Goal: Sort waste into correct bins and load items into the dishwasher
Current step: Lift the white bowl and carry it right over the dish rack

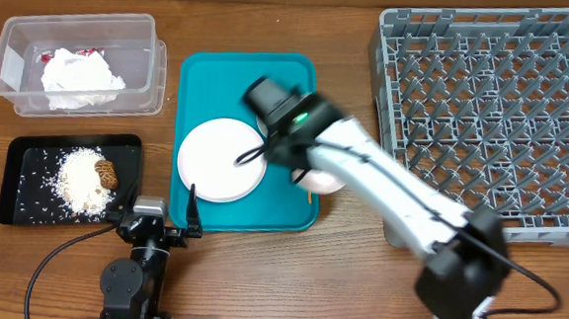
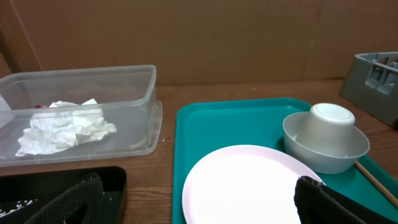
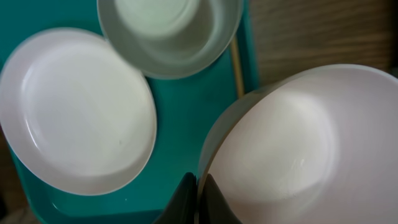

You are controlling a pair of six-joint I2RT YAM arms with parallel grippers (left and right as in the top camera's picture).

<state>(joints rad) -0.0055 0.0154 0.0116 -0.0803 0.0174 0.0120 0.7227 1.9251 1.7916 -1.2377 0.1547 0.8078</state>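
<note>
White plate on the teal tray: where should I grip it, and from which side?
Probably its rim, at the edge nearest the left gripper. The white plate lies flat on the teal tray, so only the raised rim gives the fingers a pinch; the bowl crowds the far side.

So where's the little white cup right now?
In the left wrist view, the small white cup sits, seemingly upside down, inside the grey-rimmed bowl on the far right of the teal tray, just behind the large white plate.
</note>
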